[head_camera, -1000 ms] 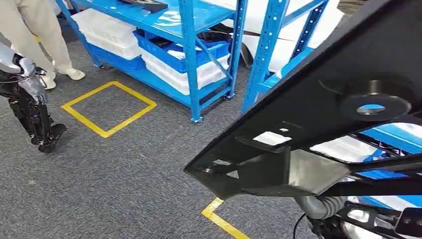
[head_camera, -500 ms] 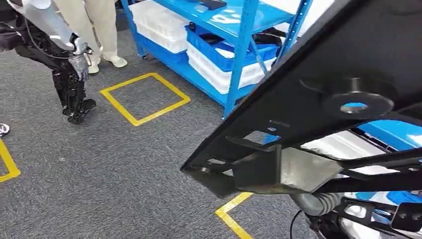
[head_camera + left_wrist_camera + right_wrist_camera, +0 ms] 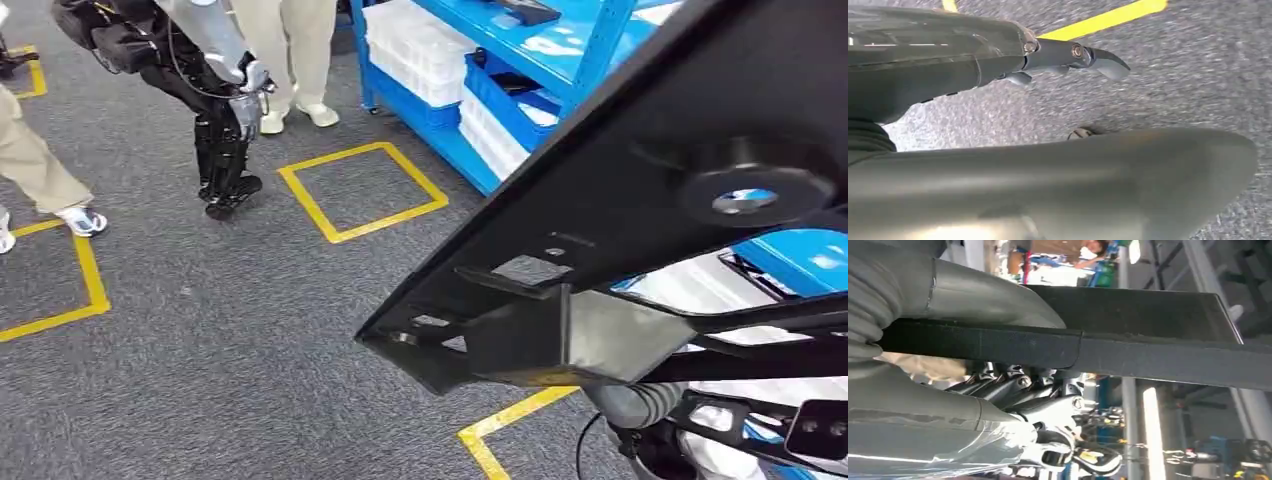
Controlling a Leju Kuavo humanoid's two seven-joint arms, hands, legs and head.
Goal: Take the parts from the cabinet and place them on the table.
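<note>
Black part (image 3: 640,190), a large flat panel with a round hole and a bracket on its underside, fills the right half of the head view, tilted, carried up off the floor. Right hand (image 3: 1013,390) is grasping it: in the right wrist view the thumb lies over one face of the panel edge and the dark fingers (image 3: 998,385) curl under the other. Left hand (image 3: 1073,55) hangs over the grey carpet, fingers extended and apart, holding nothing. Change over the last second: the whole head view has slid. The blue rack (image 3: 560,60) with its white bins now sits at upper centre and right, the yellow floor square (image 3: 362,190) has gone from left toward centre, and a second robot (image 3: 200,70) and a person's legs (image 3: 290,60) now sit further in at upper left. The panel keeps the same spot in frame, so I read this as the camera turning with the body, not the things moving. Judgement: pick from the cabinet is done, robot is turning away from the rack in the carry leg. No surface for the drop-off in view yet. Main risk is the panel's long overhang clipping the rack uprights during the turn.
</note>
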